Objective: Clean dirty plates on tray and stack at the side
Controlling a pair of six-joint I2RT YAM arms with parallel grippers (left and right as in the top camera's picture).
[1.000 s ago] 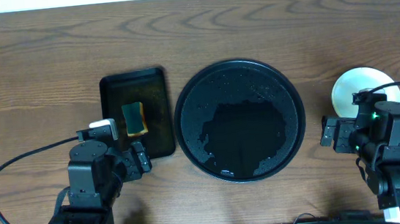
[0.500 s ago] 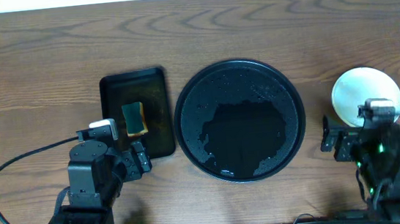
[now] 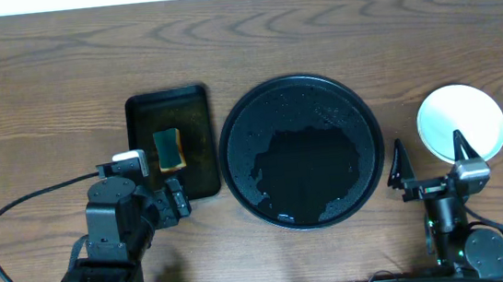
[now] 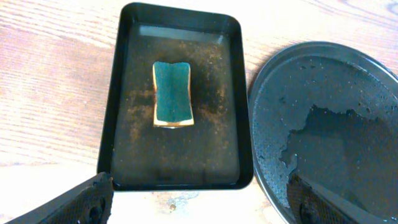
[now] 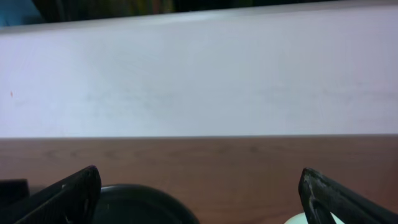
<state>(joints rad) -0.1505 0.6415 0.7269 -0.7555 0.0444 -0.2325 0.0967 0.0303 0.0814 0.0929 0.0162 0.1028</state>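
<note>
The large round black tray sits mid-table, wet and bare of plates; it also shows in the left wrist view and the right wrist view. A pale stack of plates rests on the bare wood tabletop at the right; only the top plate shows. My right gripper is open and empty, just left of the stack, near the tray's right rim. My left gripper is open and empty, near the front of the rectangular tray.
A small rectangular black tray left of the round tray holds a green and yellow sponge, also in the left wrist view. A black cable loops at the front left. A white wall stands behind the table.
My right arm has risen and tipped so its open fingers point up the table. The plate stack is now mostly uncovered. The left arm has not moved.
</note>
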